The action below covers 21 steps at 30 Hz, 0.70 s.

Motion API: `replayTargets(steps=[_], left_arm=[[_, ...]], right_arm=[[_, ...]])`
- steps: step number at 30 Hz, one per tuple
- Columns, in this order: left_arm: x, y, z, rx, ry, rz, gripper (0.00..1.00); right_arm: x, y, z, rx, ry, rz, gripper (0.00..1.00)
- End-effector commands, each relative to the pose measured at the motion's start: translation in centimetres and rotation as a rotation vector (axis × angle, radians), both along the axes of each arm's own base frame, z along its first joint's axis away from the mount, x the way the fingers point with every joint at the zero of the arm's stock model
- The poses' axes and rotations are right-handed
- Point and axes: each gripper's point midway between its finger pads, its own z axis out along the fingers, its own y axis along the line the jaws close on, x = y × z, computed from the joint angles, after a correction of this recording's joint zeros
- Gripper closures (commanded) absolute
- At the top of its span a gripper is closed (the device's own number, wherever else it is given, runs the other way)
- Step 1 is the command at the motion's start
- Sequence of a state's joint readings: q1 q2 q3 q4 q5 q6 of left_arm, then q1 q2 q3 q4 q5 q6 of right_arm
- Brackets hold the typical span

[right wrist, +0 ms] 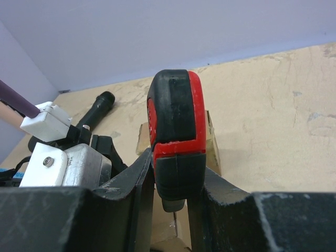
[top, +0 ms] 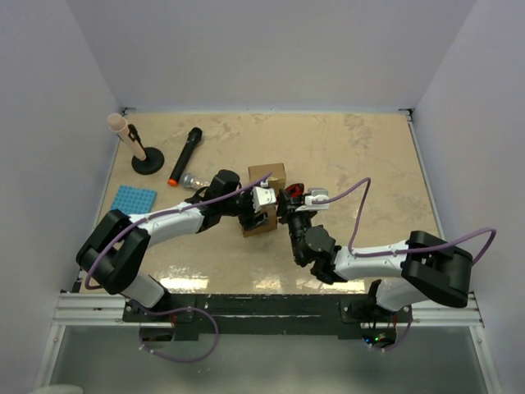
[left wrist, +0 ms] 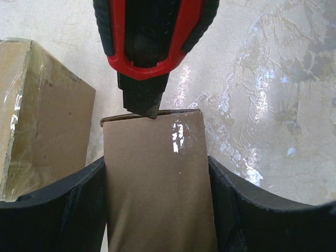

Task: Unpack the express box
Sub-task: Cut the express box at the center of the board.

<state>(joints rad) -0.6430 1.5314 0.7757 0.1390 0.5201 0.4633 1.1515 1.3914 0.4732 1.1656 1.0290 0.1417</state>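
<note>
Black fingers of the left tool clamp a cardboard box, and the tip of a red and black knife touches its top edge. The right wrist view shows the right tool gripping that knife. Overhead, another box sits at the middle of the table.

express box: plain brown cardboard under glossy clear tape. held box: same brown, unprinted. knife: black body, red trim. table: beige, marbled with paler streaks. microphone: black, orange end. studded plate: light blue. stand: black base, pinkish top. arm cable: purple.
</note>
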Motion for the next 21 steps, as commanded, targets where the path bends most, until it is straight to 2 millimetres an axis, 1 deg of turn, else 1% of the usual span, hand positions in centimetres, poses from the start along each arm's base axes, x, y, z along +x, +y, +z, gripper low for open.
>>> replayTargets(steps=[1, 10, 13, 21], left_arm=[[0.0, -1.0, 1.4, -0.042, -0.026, -0.044, 0.53], [-0.4, -0.9, 1.1, -0.029, -0.024, -0.057, 0.56], [-0.4, -0.9, 0.9, -0.026, -0.025, -0.059, 0.57], [-0.3, -0.6, 0.5, -0.005, -0.028, -0.054, 0.58]], right_arm=[[0.4, 0.4, 1.4, 0.055, -0.019, -0.009, 1.00], [0.4, 0.5, 0.8, 0.044, -0.010, -0.005, 1.00], [0.4, 0.3, 0.9, 0.045, -0.012, -0.009, 1.00], [0.1, -0.1, 2.0, 0.068, -0.029, -0.009, 1.00]])
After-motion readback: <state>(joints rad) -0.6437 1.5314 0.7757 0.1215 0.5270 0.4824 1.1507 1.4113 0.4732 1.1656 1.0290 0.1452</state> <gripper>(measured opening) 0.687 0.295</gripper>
